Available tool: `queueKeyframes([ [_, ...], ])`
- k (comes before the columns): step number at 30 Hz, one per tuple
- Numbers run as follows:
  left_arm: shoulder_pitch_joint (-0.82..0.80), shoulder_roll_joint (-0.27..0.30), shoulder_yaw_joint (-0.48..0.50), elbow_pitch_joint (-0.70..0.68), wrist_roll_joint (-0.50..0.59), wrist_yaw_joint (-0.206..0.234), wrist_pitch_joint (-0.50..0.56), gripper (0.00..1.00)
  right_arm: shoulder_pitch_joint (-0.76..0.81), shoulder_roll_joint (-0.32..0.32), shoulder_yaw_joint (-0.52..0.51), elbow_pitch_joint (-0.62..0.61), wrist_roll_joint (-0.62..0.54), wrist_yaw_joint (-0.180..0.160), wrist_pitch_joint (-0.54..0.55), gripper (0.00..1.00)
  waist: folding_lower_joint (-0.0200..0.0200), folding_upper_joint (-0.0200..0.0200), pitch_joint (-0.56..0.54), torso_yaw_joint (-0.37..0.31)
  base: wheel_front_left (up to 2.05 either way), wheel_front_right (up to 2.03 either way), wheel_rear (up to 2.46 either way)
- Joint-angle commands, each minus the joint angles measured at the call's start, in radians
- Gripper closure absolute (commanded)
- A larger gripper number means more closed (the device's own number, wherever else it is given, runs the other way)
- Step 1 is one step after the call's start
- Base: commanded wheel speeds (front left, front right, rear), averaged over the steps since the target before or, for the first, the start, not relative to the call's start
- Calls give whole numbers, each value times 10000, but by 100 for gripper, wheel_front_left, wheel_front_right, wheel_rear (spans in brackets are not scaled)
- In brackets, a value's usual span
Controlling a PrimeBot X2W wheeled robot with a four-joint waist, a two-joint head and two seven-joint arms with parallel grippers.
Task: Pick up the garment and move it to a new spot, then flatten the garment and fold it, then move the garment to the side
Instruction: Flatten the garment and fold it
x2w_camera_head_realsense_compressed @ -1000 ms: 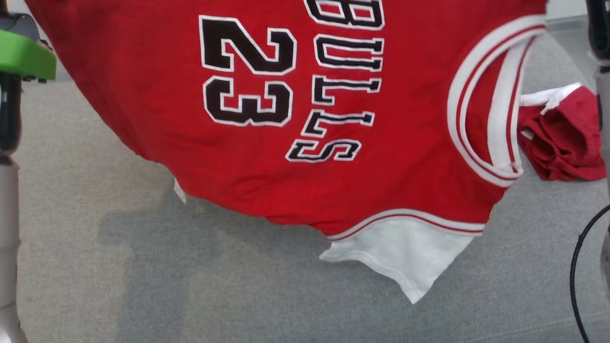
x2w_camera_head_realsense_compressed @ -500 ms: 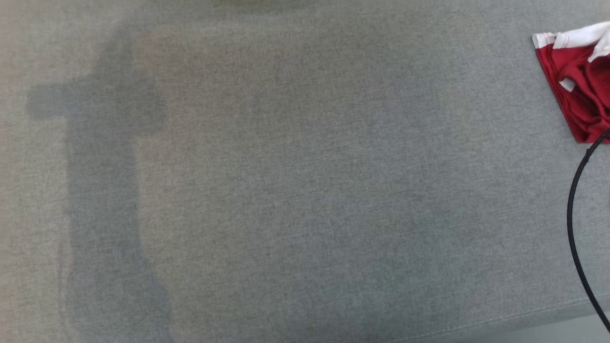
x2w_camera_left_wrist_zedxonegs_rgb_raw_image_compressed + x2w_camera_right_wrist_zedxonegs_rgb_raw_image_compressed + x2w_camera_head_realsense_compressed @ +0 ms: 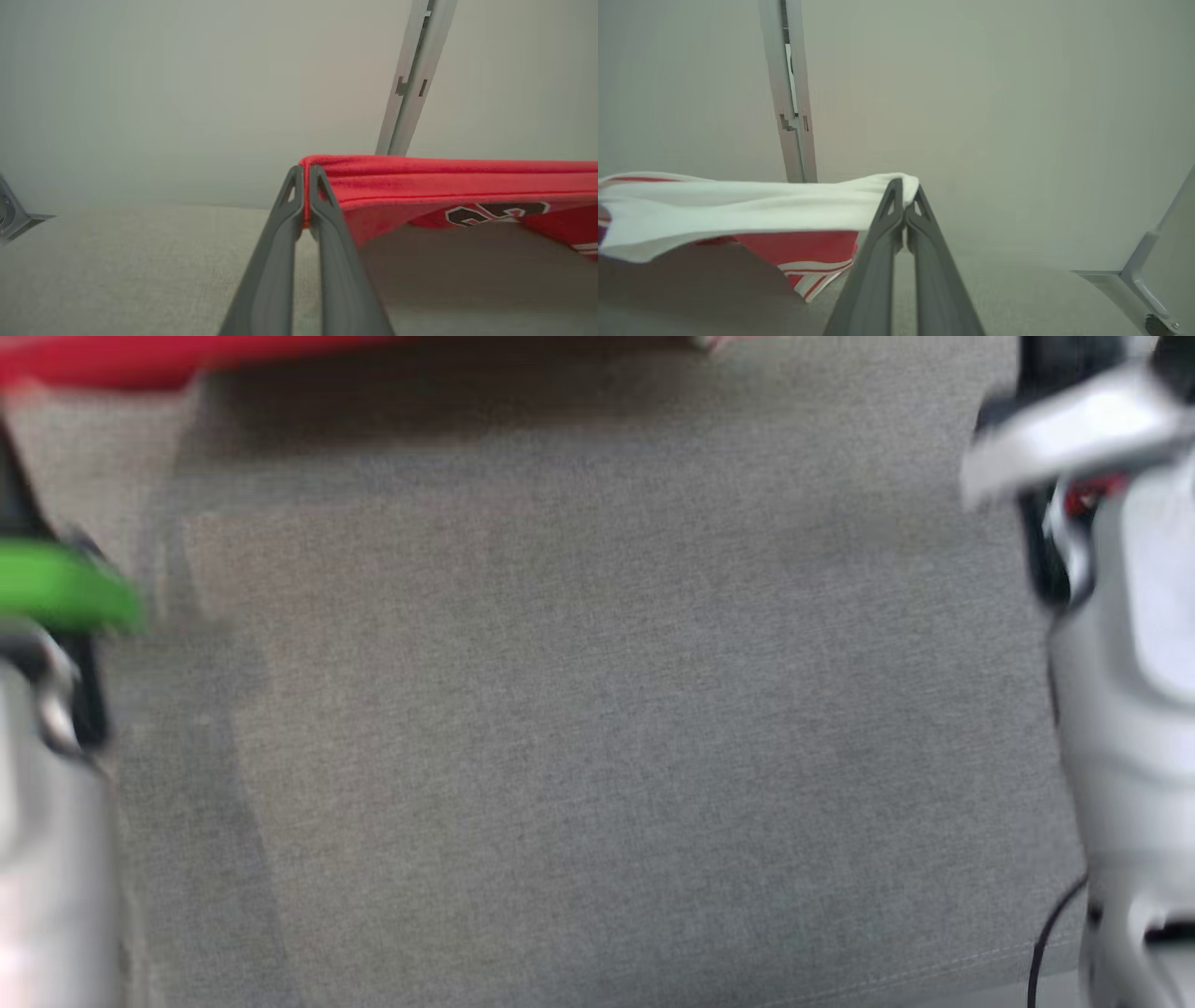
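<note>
The garment (image 3: 140, 359) is a red jersey with white trim and black lettering, a blurred red strip along the top edge of the head view above the grey surface. In the left wrist view my left gripper (image 3: 304, 171) is shut on a folded red edge of the garment (image 3: 444, 179), which stretches away to the right, off the surface. In the right wrist view my right gripper (image 3: 904, 185) is shut on a white part of the garment (image 3: 738, 200), which sags to the left. My left forearm (image 3: 47, 803) and right forearm (image 3: 1139, 616) flank the head view.
A grey fabric surface (image 3: 597, 709) spreads below the garment. A black cable (image 3: 1050, 933) loops at the lower right. A grey upright post (image 3: 416, 79) stands against the pale wall behind, and a metal frame leg (image 3: 1134, 275) is at the right.
The head camera has swung, so the whole view has shifted and blurred. The garment filled the view a second ago and is now a strip at the top. Both grips are unchanged.
</note>
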Motion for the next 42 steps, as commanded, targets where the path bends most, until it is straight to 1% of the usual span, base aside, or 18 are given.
queueKeyframes([
  [1, 867, -123, 424, -58, -115, 43, -22, 100, 856, -146, -345, -239, 297, -101, -42, 100, -1, 0, -330, -3, 0, 0, 0],
  [2, 1353, -267, 596, -140, -76, 43, -24, 100, 1374, -44, -457, -326, 515, -101, -44, 100, -1, 0, -389, -19, 0, 0, 0],
  [4, 2383, -599, 858, -273, 57, 7, -25, 100, 2484, 113, -348, -424, 783, -101, -44, 100, -1, 0, -544, -98, 0, 0, 0],
  [7, 3719, -1256, 900, -381, 223, -96, -25, 100, 3960, 223, -59, -503, 1138, -100, -45, 100, -1, 0, -901, -164, 0, 0, 0],
  [10, 4586, -1626, 1178, -383, 227, -121, -26, 100, 5053, 296, 416, -429, 1396, -77, -45, 100, -1, 0, -1273, -215, 0, 0, 0],
  [13, 5390, -2042, 1349, -303, 246, -125, -26, 100, 6034, 323, 522, -410, 1670, -75, -44, 100, -1, 0, -1703, -216, 0, 0, 0],
  [14, 5566, -2097, 1407, -279, 226, -125, -26, 100, 6285, 341, 489, -415, 1737, -77, -45, 100, -1, 0, -1846, -211, 0, 0, 0],
  [16, 5954, -2199, 1486, -228, 195, -129, -26, 100, 6781, 367, 434, -452, 1865, -77, -44, 100, -1, 0, -2139, -199, 0, 0, 0],
  [19, 6585, -2320, 1210, -223, 245, -136, -26, 100, 7516, 398, 174, -505, 2045, -77, -44, 100, -1, 0, -2559, -157, 0, 0, 0],
  [25, 7659, -2356, 851, -280, 257, -140, -27, 100, 8648, 365, 252, -555, 2164, -75, -44, 100, -1, 0, -3292, -69, 0, 0, 0],
  [31, 8561, -2352, 569, -389, -31, -141, -27, 100, 9550, 374, 45, -639, 2414, -75, -44, 100, -1, 0, -3841, 94, 0, 0, 0],
  [35, 8942, -2355, 366, -611, -43, -142, -27, 100, 9930, 420, 127, -759, 2518, -75, -44, 100, -1, 0, -3991, 189, 0, 0, 0],
  [38, 9069, -2358, 158, -1083, -7, -142, -27, 100, 10029, 456, 170, -1027, 2623, -74, -46, 100, -1, 0, -4002, 250, 0, 0, 0],
  [42, 8758, -2364, -40, -1846, 27, -142, -26, 100, 9648, 509, 197, -1566, 2741, -66, -46, 100, -1, 0, -3858, 300, 0, 0, 0],
])
